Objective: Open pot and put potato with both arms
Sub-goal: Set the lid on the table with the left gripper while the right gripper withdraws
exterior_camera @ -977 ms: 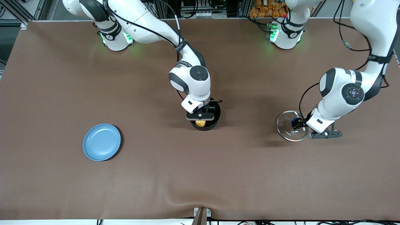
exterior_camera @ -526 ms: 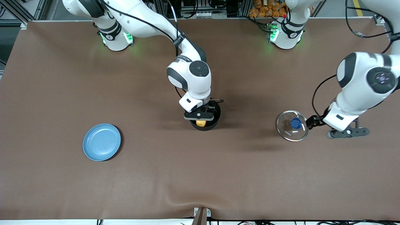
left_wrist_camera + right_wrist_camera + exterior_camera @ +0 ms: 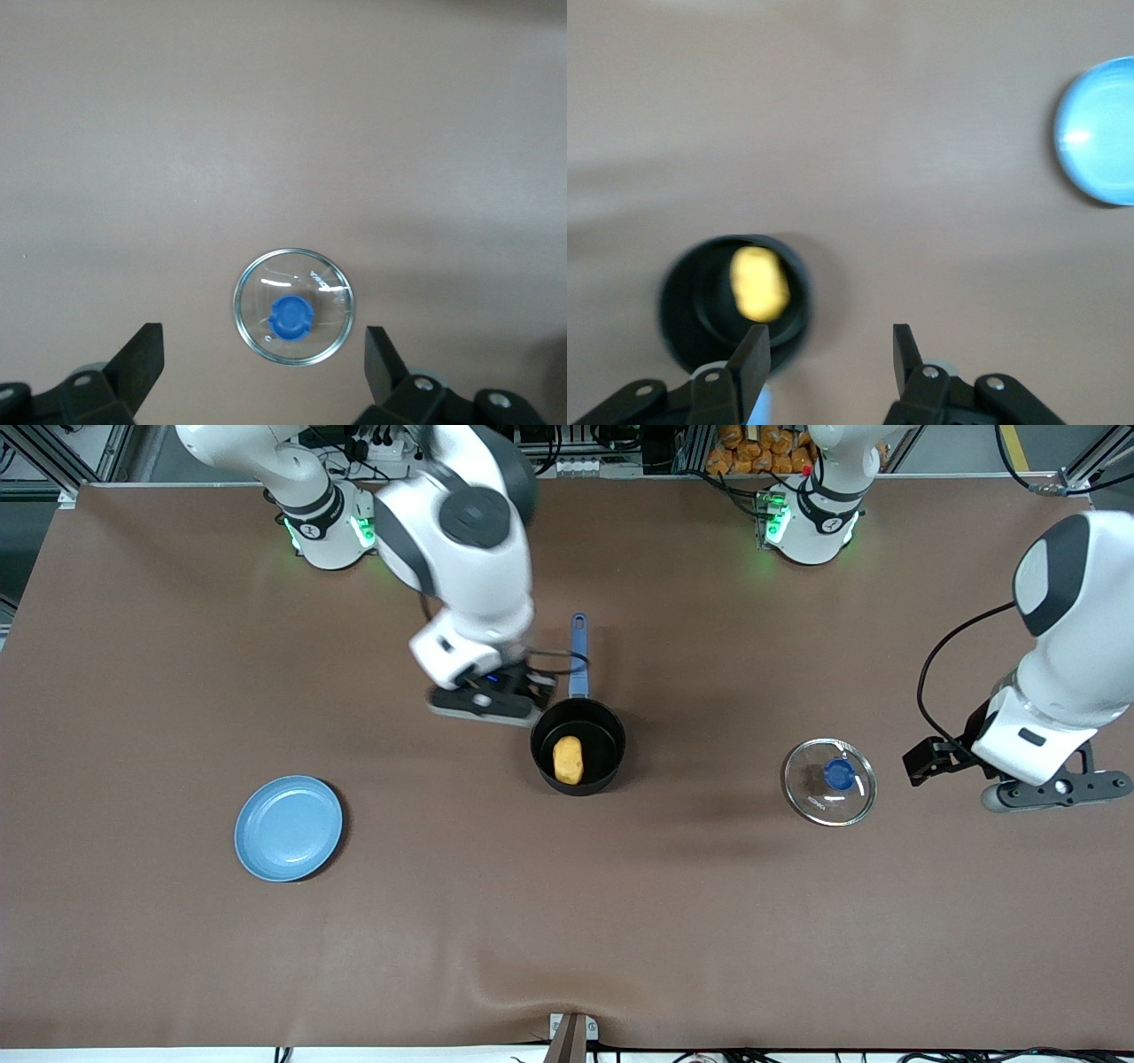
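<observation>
The black pot (image 3: pixel 578 757) stands mid-table with its lid off, its blue handle (image 3: pixel 578 655) pointing toward the robots' bases. The yellow potato (image 3: pixel 568 759) lies inside it and also shows in the right wrist view (image 3: pixel 758 283). The glass lid (image 3: pixel 829 781) with its blue knob (image 3: pixel 838 774) lies flat on the table toward the left arm's end; it also shows in the left wrist view (image 3: pixel 293 305). My right gripper (image 3: pixel 523 691) is open and empty, raised beside the pot's handle (image 3: pixel 827 359). My left gripper (image 3: pixel 926 762) is open and empty, raised beside the lid (image 3: pixel 261 363).
A flat light-blue plate (image 3: pixel 288 828) lies toward the right arm's end, nearer the front camera than the pot; it also shows in the right wrist view (image 3: pixel 1099 133). The brown table cover (image 3: pixel 567 921) has a small ridge at its front edge.
My right gripper let go of the potato in the pot, rose and pulled back toward its base. My left gripper let go of the lid's knob and drew away toward the left arm's end.
</observation>
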You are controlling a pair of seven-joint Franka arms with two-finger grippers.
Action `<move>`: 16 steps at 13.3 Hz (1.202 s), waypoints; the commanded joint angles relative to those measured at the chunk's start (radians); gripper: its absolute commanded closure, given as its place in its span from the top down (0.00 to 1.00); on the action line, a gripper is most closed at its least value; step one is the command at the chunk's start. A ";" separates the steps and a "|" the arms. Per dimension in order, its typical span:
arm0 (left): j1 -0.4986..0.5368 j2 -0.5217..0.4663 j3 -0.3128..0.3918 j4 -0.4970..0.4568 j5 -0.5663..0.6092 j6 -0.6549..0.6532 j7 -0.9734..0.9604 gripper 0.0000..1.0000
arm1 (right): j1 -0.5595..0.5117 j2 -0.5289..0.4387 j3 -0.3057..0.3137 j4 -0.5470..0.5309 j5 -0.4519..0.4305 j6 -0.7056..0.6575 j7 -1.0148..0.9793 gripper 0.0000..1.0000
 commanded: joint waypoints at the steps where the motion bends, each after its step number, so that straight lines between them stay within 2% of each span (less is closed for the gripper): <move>1: 0.005 -0.051 -0.006 0.019 -0.022 -0.053 -0.011 1.00 | -0.123 -0.119 0.011 -0.015 0.030 -0.155 -0.151 0.64; 3: 0.008 -0.061 -0.006 0.021 -0.034 -0.088 -0.006 1.00 | -0.230 -0.163 0.011 0.011 0.030 -0.270 -0.333 0.64; 5: 0.010 -0.076 -0.006 0.021 -0.050 -0.094 -0.005 1.00 | -0.366 -0.185 0.011 0.017 0.032 -0.301 -0.546 0.66; 7: 0.007 -0.105 0.002 0.019 -0.069 -0.111 0.003 1.00 | -0.489 -0.190 0.011 0.030 0.061 -0.302 -0.706 1.00; 8: -0.007 -0.128 0.014 0.013 -0.083 -0.136 0.003 1.00 | -0.543 -0.190 0.008 0.036 0.098 -0.303 -0.716 1.00; 9: -0.051 -0.148 0.055 0.013 -0.085 -0.175 0.006 1.00 | -0.595 -0.188 0.009 0.047 0.113 -0.303 -0.724 1.00; 11: -0.157 -0.185 0.199 0.013 -0.135 -0.208 0.018 1.00 | -0.675 -0.187 0.011 0.048 0.119 -0.303 -0.737 1.00; 12: -0.178 -0.203 0.247 0.011 -0.178 -0.226 0.070 1.00 | -0.685 -0.185 0.011 0.048 0.121 -0.302 -0.750 1.00; 14: -0.203 -0.222 0.287 0.010 -0.192 -0.257 0.101 1.00 | -0.683 -0.183 0.011 0.050 0.119 -0.294 -0.751 1.00; 16: -0.298 -0.246 0.374 0.010 -0.201 -0.285 0.099 1.00 | -0.680 -0.183 0.012 0.048 0.121 -0.303 -0.750 1.00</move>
